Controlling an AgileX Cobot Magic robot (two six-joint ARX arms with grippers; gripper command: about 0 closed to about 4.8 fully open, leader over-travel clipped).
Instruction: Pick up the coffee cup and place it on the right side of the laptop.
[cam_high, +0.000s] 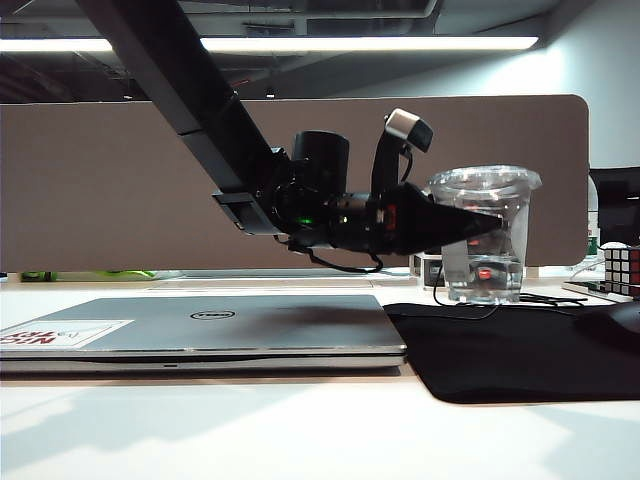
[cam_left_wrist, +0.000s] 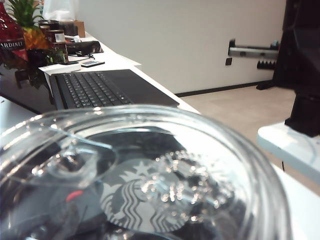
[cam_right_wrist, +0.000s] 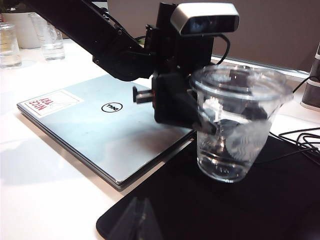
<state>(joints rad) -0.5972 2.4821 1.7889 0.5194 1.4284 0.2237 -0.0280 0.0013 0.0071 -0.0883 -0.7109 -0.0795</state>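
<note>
Cup (cam_high: 487, 235) (clear, lidded) sits clamped between the left claw's (cam_high: 480, 225) part-open fingers, above the black mat (cam_high: 510, 350), the laptop (cam_high: 200, 325) back beside its wrist. Right claw empty.

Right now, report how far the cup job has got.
Mostly done: the coffee cup is held upright above the black mat, right of the closed laptop. In hand: the left gripper reaches across, jaws gripping the cup. Left: set it down, back away clear. The right gripper is empty.
</note>
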